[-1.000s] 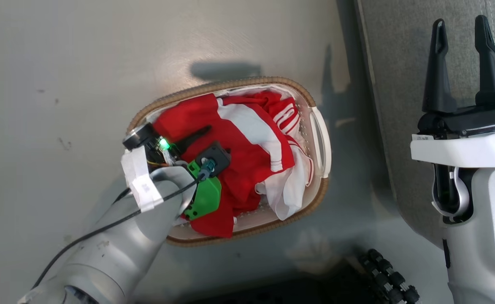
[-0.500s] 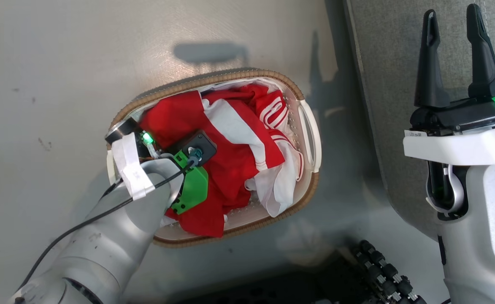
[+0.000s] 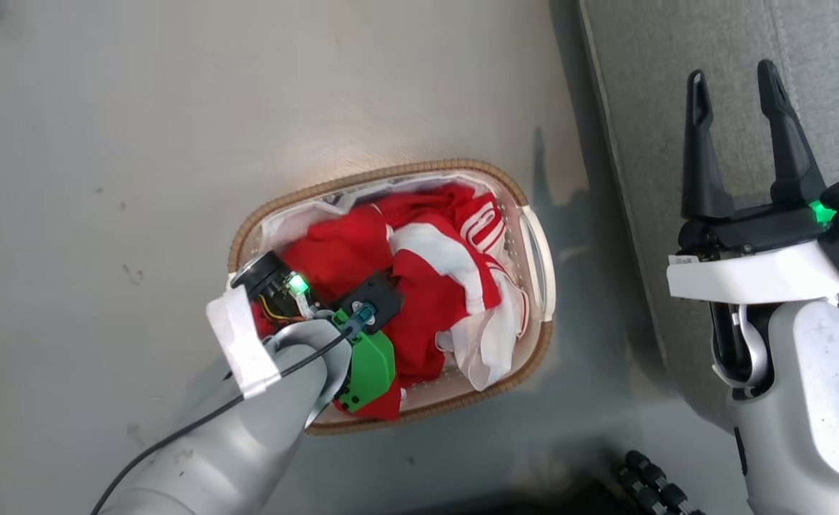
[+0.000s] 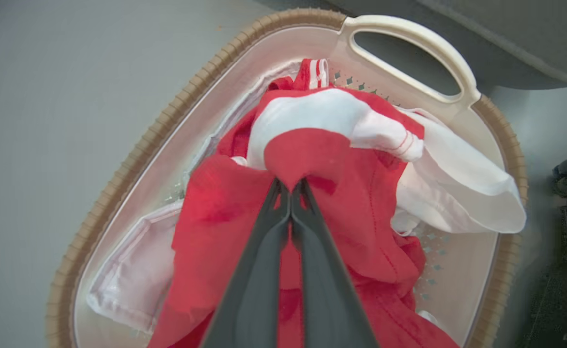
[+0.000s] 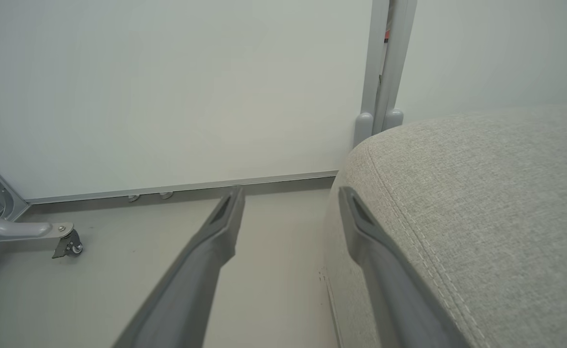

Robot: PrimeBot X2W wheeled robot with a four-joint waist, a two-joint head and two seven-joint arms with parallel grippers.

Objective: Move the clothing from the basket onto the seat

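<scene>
- clothing (image 3: 430,315) (image 4: 351,193): red garment with white panels and stripes, bunched up inside the basket (image 3: 362,175) (image 4: 133,159), none of it on the seat
- white liner (image 4: 128,285) shows along the basket wall beside the red fabric; a white flap lies toward the handle side
- left gripper (image 4: 290,188): down in the basket, fingers pressed together, pinching a fold of the red fabric at the tips; fabric puckers up around them
- in the head view the left wrist covers the grip point
- basket sits on the pale floor (image 3: 140,143), just beside the seat (image 3: 648,107) (image 5: 481,193), handle end toward it
- right gripper (image 3: 732,79) (image 5: 290,195): fingers spread apart, nothing between them, held over the seat's edge, well apart from the basket
- right wrist view: rounded seat corner with seam line, wall (image 5: 167,96) behind, a small caster (image 5: 70,246) at far left
</scene>
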